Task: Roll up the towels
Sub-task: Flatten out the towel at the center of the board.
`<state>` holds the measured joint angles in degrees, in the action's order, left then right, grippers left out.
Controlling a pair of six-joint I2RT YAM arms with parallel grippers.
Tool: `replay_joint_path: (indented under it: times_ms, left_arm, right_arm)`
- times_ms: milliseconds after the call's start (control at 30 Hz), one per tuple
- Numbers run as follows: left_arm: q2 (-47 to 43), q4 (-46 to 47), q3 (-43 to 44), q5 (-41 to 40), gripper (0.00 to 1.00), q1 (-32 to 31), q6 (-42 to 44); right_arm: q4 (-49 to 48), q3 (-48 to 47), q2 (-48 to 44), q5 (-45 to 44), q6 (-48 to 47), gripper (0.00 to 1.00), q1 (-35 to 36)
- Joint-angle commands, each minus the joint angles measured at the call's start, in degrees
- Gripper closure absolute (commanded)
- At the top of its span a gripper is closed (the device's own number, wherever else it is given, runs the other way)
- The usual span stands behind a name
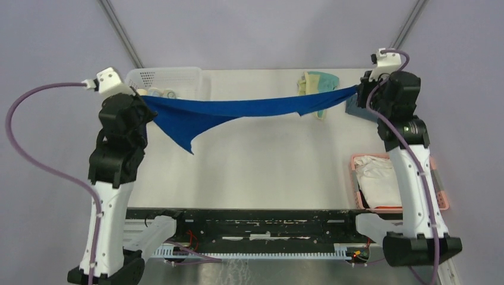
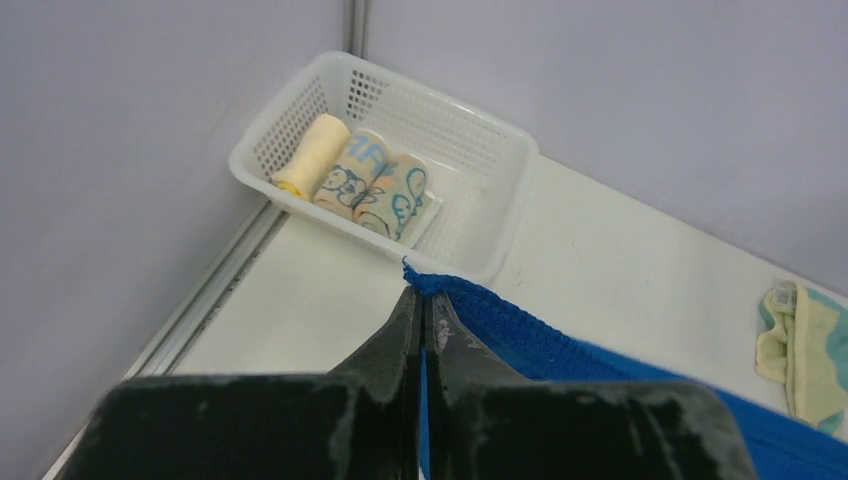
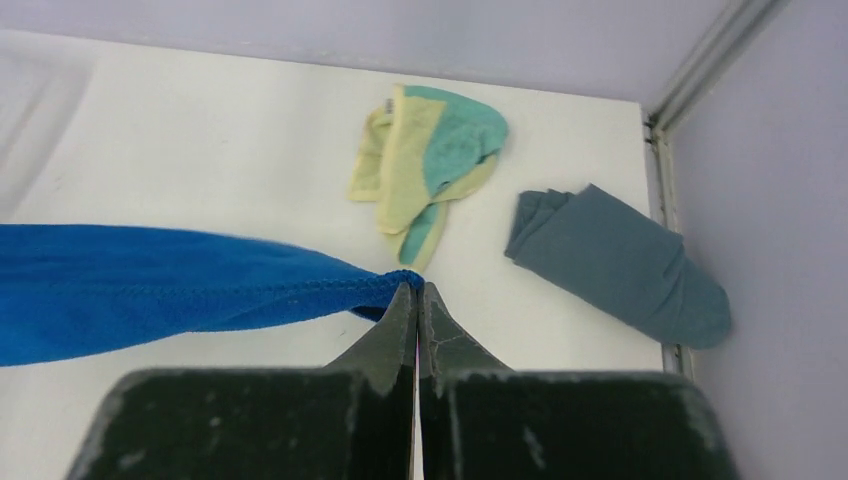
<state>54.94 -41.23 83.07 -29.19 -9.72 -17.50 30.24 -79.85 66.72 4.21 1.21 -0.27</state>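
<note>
The royal blue towel [image 1: 238, 110] hangs stretched in the air between my two arms, one loose corner drooping toward the table at the left. My left gripper [image 2: 421, 295] is shut on its left corner, the blue towel [image 2: 560, 340] trailing off to the right. My right gripper [image 3: 417, 290] is shut on the other corner, the blue towel [image 3: 150, 285] running left. The pale yellow and teal towel [image 3: 430, 165] lies crumpled on the table beyond the right gripper; the yellow and teal towel [image 1: 318, 83] sits at the back right in the top view.
A white basket [image 2: 480, 160] at the back left holds three rolled cloths [image 2: 360, 180]. A slate grey-blue cloth [image 3: 620, 265] lies folded by the right wall. A pink tray [image 1: 359, 184] with a white cloth [image 1: 377, 175] sits at the right.
</note>
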Motion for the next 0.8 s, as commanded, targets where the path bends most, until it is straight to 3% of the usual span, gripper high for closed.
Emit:
replay_joint_path:
  times_ms: [0, 167, 300, 433, 567, 767]
  left_arm:
    - [-7.8, -3.5, -0.8, -7.2, 0.97, 0.3, -0.2]
    - [-14.6, -7.7, -2.1, -10.5, 0.97, 0.2, -0.8]
    - [-13.9, -9.0, -5.6, -8.5, 0.97, 0.3, -1.4]
    - [-9.6, -6.2, -15.2, -5.8, 0.97, 0.2, -2.4]
    - [-2.0, 3.3, -26.5, -4.2, 0.97, 0.3, -3.4]
    - [15.4, 15.7, -27.4, 1.8, 0.97, 1.5, -3.0]
  right_arm:
    - [-4.0, 7.1, -12.3, -3.2, -3.7, 1.0, 5.3]
    - [-5.1, 14.2, -22.5, -3.7, -5.4, 1.0, 6.4]
    - [-4.7, 16.8, -20.7, -2.1, -3.4, 1.0, 6.5]
    - [-6.6, 19.7, -13.5, -3.6, -1.4, 0.99, 6.5]
    - [-13.3, 22.6, -1.9, -6.6, -0.7, 1.0, 6.5]
    - [-24.6, 20.5, 14.6, -11.1, -3.4, 0.99, 5.7]
